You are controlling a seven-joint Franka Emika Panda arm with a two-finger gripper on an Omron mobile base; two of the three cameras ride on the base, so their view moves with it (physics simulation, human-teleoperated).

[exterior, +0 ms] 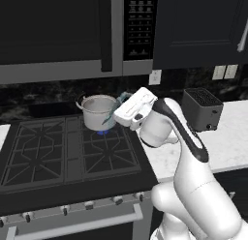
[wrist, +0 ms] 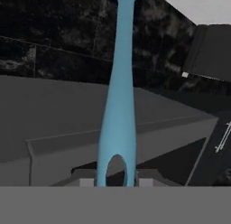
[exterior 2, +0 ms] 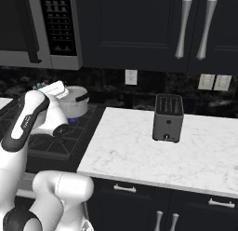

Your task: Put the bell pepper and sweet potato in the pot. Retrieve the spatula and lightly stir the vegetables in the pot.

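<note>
The shiny steel pot [exterior: 97, 113] stands on the back right burner of the stove, and shows again in the right base view as the pot [exterior 2: 76, 103]. My gripper [exterior: 117, 110] hovers at the pot's right rim, shut on the teal spatula [exterior: 110, 118], which slants down beside the pot. In the hand view the spatula [wrist: 119, 105] runs straight up from between my fingertips, its handle hole just above the gripper [wrist: 116, 182]. The bell pepper and sweet potato are hidden from view; the pot's inside cannot be made out.
A blue flame [exterior: 102, 132] burns under the pot on the black gas stove [exterior: 53, 157]. A black toaster [exterior: 202, 108] stands on the white marble counter [exterior 2: 153, 153] to the right. A microwave [exterior: 58, 36] and dark cabinets hang overhead.
</note>
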